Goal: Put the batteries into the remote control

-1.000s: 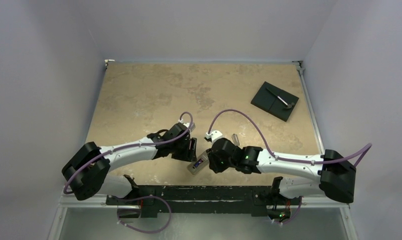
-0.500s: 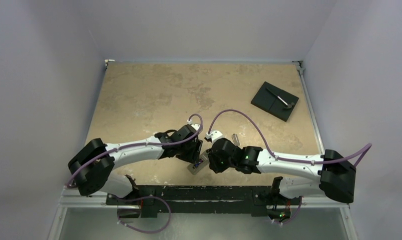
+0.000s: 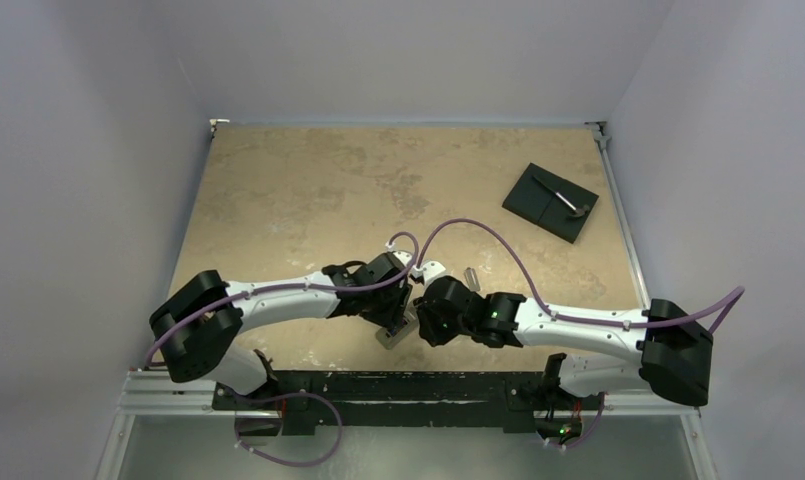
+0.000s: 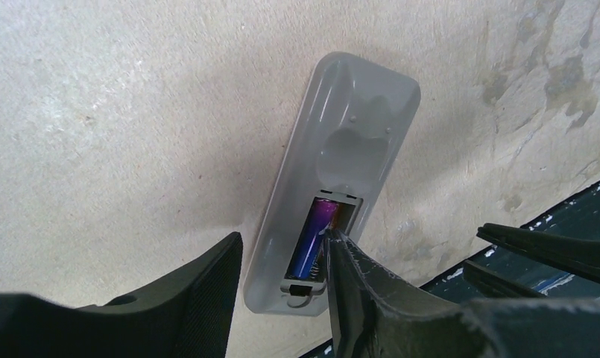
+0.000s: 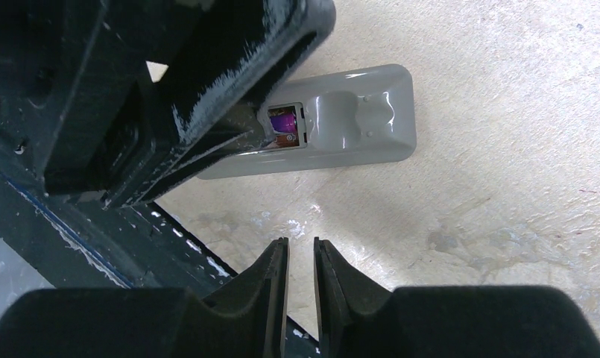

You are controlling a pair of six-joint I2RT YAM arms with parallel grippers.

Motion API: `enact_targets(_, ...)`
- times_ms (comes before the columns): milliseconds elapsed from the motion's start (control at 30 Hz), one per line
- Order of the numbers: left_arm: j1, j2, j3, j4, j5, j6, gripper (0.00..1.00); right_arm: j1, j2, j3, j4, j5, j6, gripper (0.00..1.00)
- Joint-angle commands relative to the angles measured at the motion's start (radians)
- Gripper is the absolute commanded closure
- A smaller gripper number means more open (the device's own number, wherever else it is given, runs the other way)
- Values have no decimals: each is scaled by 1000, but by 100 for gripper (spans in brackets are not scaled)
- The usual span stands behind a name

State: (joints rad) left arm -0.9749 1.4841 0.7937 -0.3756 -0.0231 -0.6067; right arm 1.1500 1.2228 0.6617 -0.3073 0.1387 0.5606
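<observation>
Wrist views, unlike overhead, show a battery (image 4: 309,242) in the remote control's (image 4: 356,127) open compartment; left gripper (image 4: 282,239) apart, straddling it; right gripper (image 5: 300,246) narrowly apart, empty.

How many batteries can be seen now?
1. The battery lies in the open compartment of the remote, next to a finger of the left end effector. A second battery may be hidden there.

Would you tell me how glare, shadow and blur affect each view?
Left wrist view: the remote is sharp, with soft shadow alongside. Right wrist view: bright glare on its glossy back. Top view: even lighting, but the remote is tiny.
</observation>
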Motion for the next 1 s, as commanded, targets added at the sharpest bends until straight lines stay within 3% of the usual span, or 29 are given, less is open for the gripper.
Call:
enact_targets(0, -21, 20, 35, 1, -17, 25, 56, 2, 0, 13, 8, 9, 10, 74)
enact_targets(600, -58, 90, 20, 2, -22, 17, 63, 2, 21, 17, 20, 8, -2, 75)
enact_targets(967, -71, 109, 7, 17, -25, 7, 77, 2, 24, 6, 33, -1, 4, 75)
